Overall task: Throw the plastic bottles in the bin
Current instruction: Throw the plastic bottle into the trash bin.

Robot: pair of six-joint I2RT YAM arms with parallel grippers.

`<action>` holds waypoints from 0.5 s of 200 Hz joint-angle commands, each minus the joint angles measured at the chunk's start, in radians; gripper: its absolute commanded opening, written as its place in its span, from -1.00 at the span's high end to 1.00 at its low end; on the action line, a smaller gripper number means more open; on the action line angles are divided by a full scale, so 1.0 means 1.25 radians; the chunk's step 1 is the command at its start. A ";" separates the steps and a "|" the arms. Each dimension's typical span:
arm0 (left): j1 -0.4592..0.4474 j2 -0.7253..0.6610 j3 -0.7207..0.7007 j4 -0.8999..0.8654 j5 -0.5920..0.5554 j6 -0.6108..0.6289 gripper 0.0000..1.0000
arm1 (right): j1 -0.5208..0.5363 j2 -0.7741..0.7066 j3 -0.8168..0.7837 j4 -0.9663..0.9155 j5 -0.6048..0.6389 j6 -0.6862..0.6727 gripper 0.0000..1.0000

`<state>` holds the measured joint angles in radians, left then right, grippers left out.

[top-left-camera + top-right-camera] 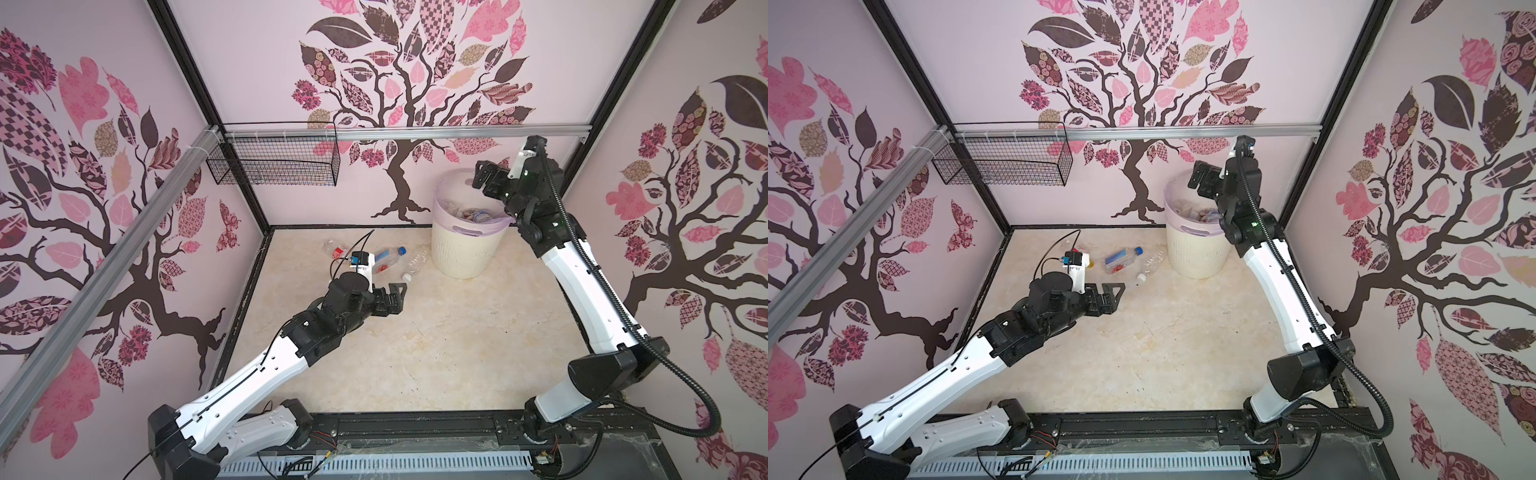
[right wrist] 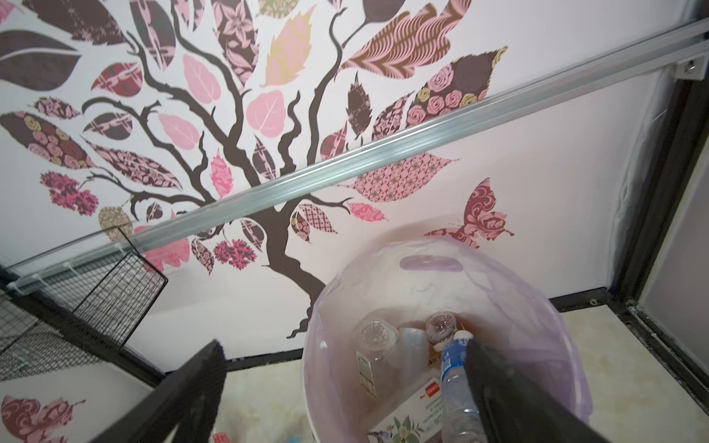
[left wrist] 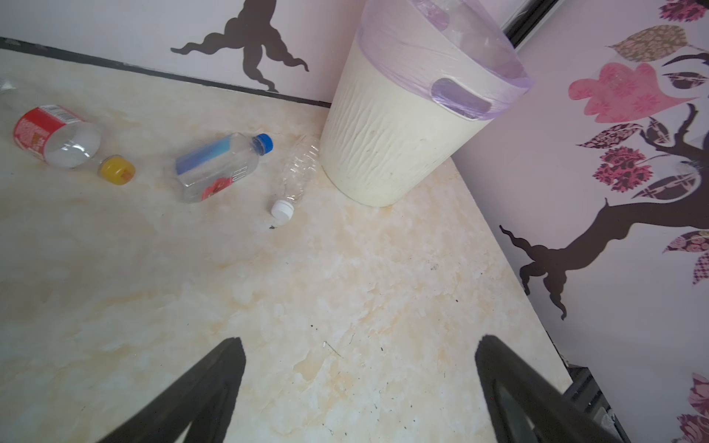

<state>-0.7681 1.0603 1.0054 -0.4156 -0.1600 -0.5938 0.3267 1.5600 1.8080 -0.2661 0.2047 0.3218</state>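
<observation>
Left wrist view: three small plastic bottles (image 3: pixel 218 165) lie on the cream marbled table (image 3: pixel 345 287) beside the one round cream ribbed bin (image 3: pixel 383 145); at least four more sit inside. Left gripper (image 3: pixel 358 345) and right gripper (image 2: pixel 345 347), over the bin, both gape empty. Light round bottles could roll off a nudging finger.

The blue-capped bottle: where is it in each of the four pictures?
Top view: blue-capped bottle on the floor, left of the bin.
Top view: same spot.
Left wrist: on the floor, near the bin.
Right wrist: not clearly in it.
Shared landmark: the bin.
</observation>
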 commanded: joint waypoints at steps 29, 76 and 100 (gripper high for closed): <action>0.100 -0.017 -0.002 -0.124 -0.014 -0.082 -0.97 | 0.073 -0.158 -0.270 0.064 -0.052 0.043 -0.99; 0.175 0.035 0.023 -0.162 0.028 -0.056 -0.96 | 0.076 -0.261 -0.555 0.093 -0.108 0.097 -0.99; 0.175 0.117 0.074 -0.175 0.045 -0.025 -0.96 | 0.076 -0.302 -0.678 0.095 -0.113 0.110 -0.99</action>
<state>-0.5503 1.1225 1.0222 -0.6022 -0.1390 -0.6697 0.4225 1.2572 1.0607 -0.1680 0.0898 0.4221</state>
